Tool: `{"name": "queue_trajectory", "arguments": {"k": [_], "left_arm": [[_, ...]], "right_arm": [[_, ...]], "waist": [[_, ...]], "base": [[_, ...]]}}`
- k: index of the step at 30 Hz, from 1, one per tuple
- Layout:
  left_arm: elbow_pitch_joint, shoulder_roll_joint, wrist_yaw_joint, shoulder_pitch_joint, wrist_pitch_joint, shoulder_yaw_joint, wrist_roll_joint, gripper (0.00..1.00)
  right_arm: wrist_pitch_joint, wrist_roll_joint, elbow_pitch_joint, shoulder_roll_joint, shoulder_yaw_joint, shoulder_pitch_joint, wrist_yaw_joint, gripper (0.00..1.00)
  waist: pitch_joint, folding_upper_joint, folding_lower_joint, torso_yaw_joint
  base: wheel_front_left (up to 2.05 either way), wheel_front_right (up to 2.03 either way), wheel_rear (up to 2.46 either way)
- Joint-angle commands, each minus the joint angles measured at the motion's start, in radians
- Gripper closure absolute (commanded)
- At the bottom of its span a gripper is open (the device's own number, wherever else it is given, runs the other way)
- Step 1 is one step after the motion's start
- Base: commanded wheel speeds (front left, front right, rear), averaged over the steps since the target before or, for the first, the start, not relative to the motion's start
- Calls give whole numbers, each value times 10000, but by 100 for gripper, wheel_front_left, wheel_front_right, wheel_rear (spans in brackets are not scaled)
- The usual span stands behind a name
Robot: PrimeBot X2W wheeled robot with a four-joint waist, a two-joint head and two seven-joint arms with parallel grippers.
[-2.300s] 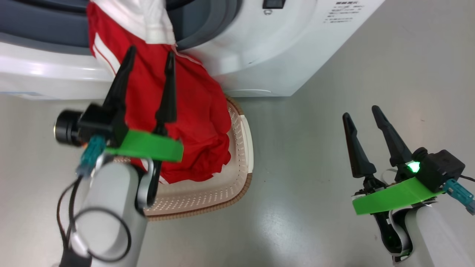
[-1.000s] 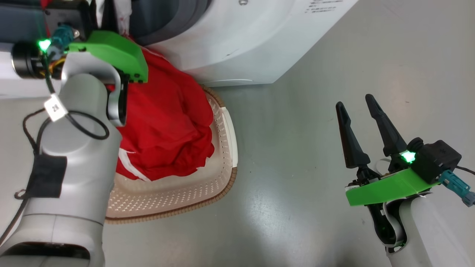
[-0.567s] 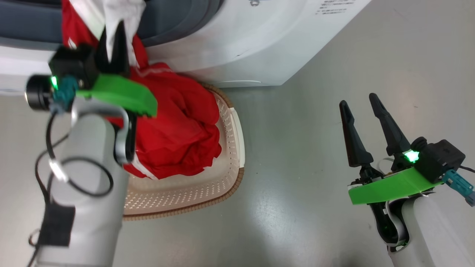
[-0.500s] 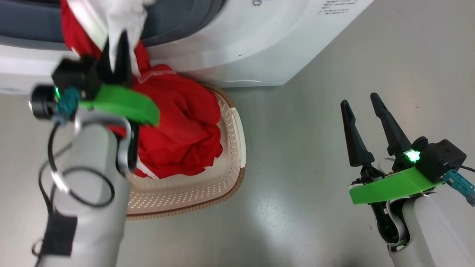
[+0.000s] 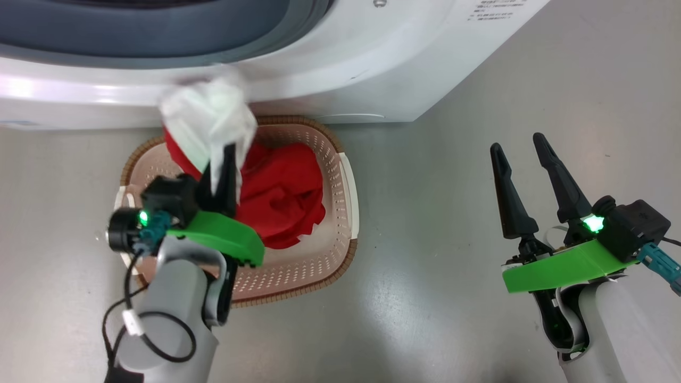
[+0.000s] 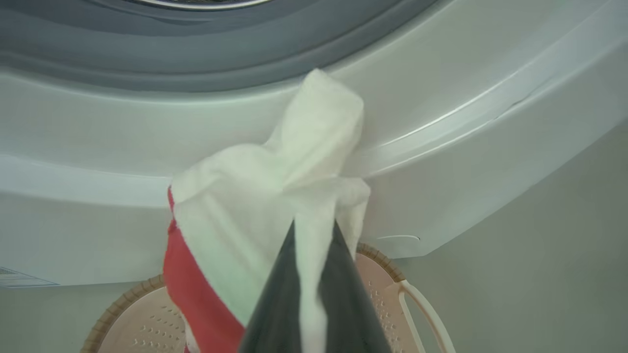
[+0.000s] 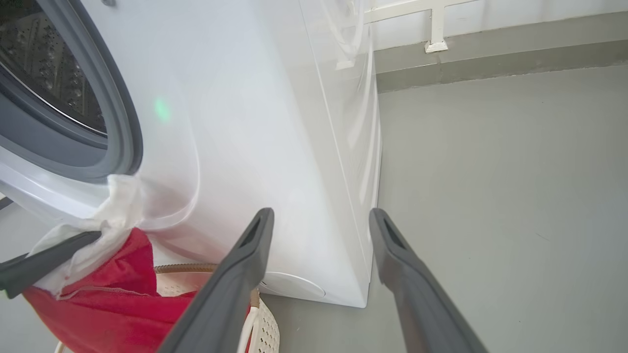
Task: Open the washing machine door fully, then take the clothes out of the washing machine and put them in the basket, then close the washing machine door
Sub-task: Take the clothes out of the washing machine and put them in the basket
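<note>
The left pincer [image 5: 227,154] is clamped shut on a white fold of the clothes [image 5: 282,197], raised just above the basket [image 5: 348,191], in which the red bulk already lies. The garment's long axis is seen to run from that pinched end, close to the washing machine [image 5: 340,69] front, down into the basket, so a release straight downward is probably called for. The right pincer [image 5: 518,144] is held wide and empty, well apart to the right.

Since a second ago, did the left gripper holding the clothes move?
Yes. The left gripper pulled back from the washing machine's opening and now sits over the basket, shut on the clothes.
</note>
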Motion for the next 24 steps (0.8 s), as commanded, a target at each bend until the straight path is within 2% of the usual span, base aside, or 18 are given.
{"name": "queue_trajectory", "arguments": {"k": [1,18,19,23,24], "left_arm": [[-71,286,91,283,-40,139,-70,100],[2629,285,65,-294,-40,-477,-658,100],[2697,285,72,-335,-40,-459,-676,98],[2772,285,63,-410,-40,-420,-730,53],[2772,285,63,-410,-40,-420,-730,53]], "right_arm": [[-65,1,-246,-31,280,117,73,0],[-65,14,-241,-1,406,-57,73,0],[-65,14,-241,0,394,-67,73,0],[-65,4,-234,6,338,-73,73,0],[-65,4,-234,6,338,-73,73,0]], "waist": [[42,0,0,-5],[484,0,0,-199],[493,0,0,-205],[485,0,0,-195],[485,0,0,-195]], "base": [[0,0,0],[0,0,0],[0,0,0],[0,0,0],[0,0,0]]}}
